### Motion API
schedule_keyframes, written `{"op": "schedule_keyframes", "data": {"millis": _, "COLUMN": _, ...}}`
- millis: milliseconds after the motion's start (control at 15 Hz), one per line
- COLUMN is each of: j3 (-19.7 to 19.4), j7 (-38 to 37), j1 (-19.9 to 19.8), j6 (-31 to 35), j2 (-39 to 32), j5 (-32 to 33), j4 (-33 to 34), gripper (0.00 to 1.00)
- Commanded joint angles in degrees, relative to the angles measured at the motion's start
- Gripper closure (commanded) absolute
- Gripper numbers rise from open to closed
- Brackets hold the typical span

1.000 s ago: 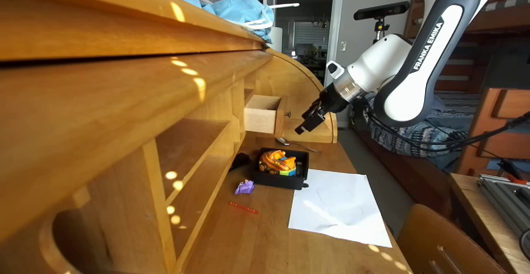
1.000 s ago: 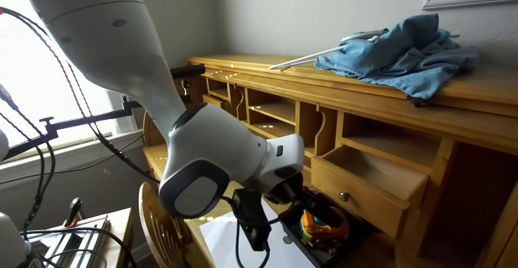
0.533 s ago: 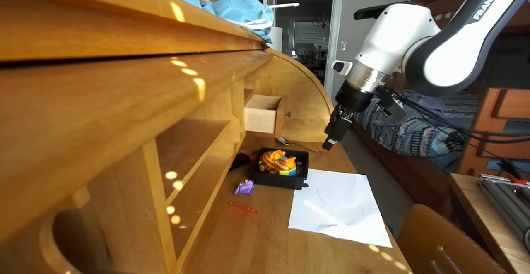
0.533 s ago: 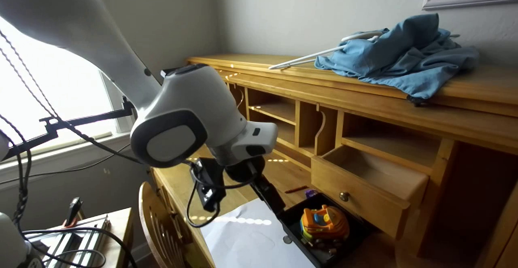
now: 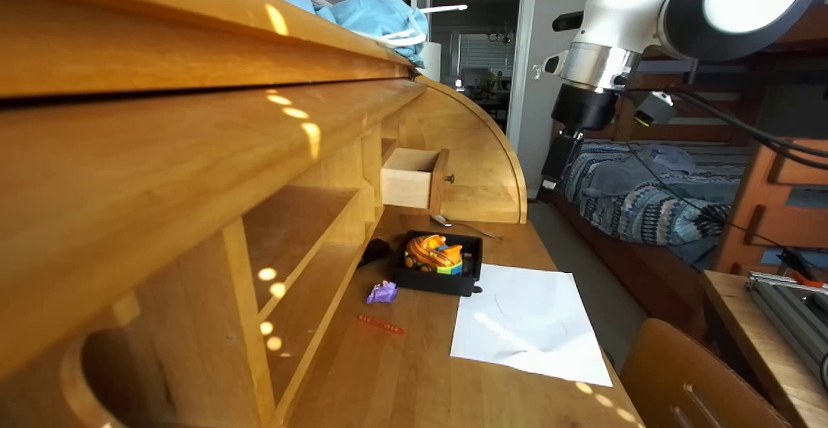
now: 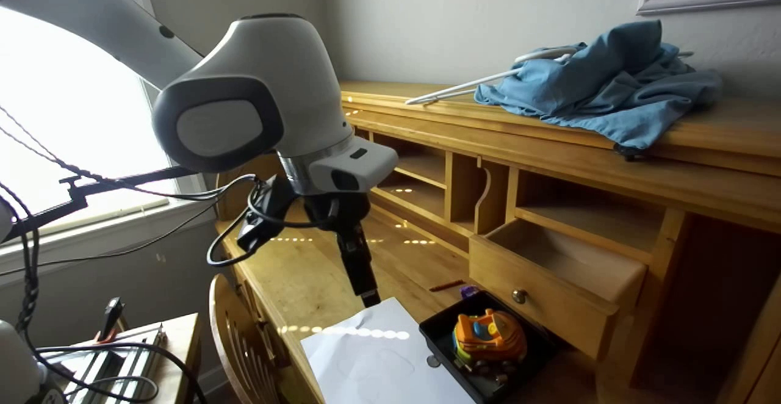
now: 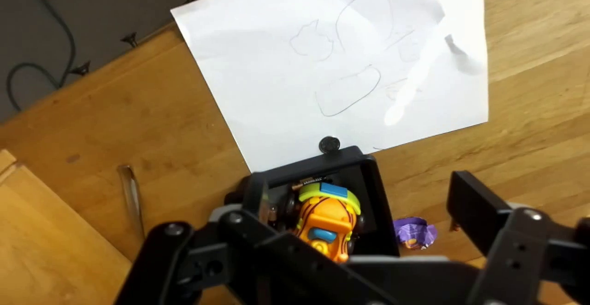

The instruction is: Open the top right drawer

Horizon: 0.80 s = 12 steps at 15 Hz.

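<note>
Top right drawer point(image 6: 555, 300), pulled out, lies toward cubbies point(image 6: 589, 224) from my tool point(image 5: 546, 187), well apart. Fingers point(image 7: 474, 208) spread, nothing gripped. Judge drawer move not done; I'd go on.

Honey-coloured drawer point(image 6: 554, 301); black gripper point(image 7: 364, 199); black tray point(image 7: 313, 164); orange toy car point(image 7: 328, 217); white paper point(image 7: 276, 88); blue patterned bedding point(image 5: 637, 218).
</note>
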<state>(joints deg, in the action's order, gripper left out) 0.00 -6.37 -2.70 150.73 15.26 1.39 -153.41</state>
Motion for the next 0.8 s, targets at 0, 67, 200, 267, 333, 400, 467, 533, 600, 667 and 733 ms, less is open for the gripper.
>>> {"op": "schedule_keyframes", "data": {"millis": 0, "j3": -0.3, "j7": -0.5, "j1": 1.0, "j6": -8.9, "j2": 4.1, "j5": -3.6, "j4": 0.6, "gripper": 0.0}}
{"op": "schedule_keyframes", "data": {"millis": 67, "j3": 0.1, "j7": -1.0, "j1": 0.3, "j6": -11.7, "j2": 4.8, "j5": -2.0, "j4": 0.9, "gripper": 0.0}}
{"op": "schedule_keyframes", "data": {"millis": 200, "j3": 0.0, "j7": -0.7, "j1": -0.3, "j6": -15.9, "j2": 6.2, "j5": -0.7, "j4": 1.4, "gripper": 0.0}}
{"op": "schedule_keyframes", "data": {"millis": 267, "j3": 0.0, "j7": -0.5, "j1": -0.3, "j6": -17.5, "j2": 6.8, "j5": -0.5, "j4": 1.5, "gripper": 0.0}}
{"op": "schedule_keyframes", "data": {"millis": 333, "j3": 0.2, "j7": -0.2, "j1": -0.5, "j6": -18.9, "j2": 7.3, "j5": 0.3, "j4": 1.7, "gripper": 0.0}}
{"op": "schedule_keyframes", "data": {"millis": 400, "j3": 0.1, "j7": 0.3, "j1": -0.6, "j6": -19.7, "j2": 7.8, "j5": 0.8, "j4": 1.6, "gripper": 0.0}}
{"op": "schedule_keyframes", "data": {"millis": 467, "j3": 0.3, "j7": 0.9, "j1": -0.8, "j6": -20.5, "j2": 8.2, "j5": 2.2, "j4": 1.5, "gripper": 0.0}}
{"op": "schedule_keyframes", "data": {"millis": 533, "j3": 1.1, "j7": 0.2, "j1": -1.6, "j6": -19.9, "j2": 8.6, "j5": 5.1, "j4": 1.2, "gripper": 0.0}}
{"op": "schedule_keyframes", "data": {"millis": 600, "j3": 0.1, "j7": 0.2, "j1": -0.2, "j6": -18.5, "j2": 6.5, "j5": 1.6, "j4": 1.7, "gripper": 0.0}}
{"op": "schedule_keyframes", "data": {"millis": 667, "j3": 0.2, "j7": 0.2, "j1": -0.5, "j6": -18.6, "j2": 6.8, "j5": 3.0, "j4": 1.7, "gripper": 0.0}}
{"op": "schedule_keyframes", "data": {"millis": 733, "j3": 0.3, "j7": 0.2, "j1": -0.7, "j6": -18.6, "j2": 7.0, "j5": 3.6, "j4": 1.7, "gripper": 0.0}}
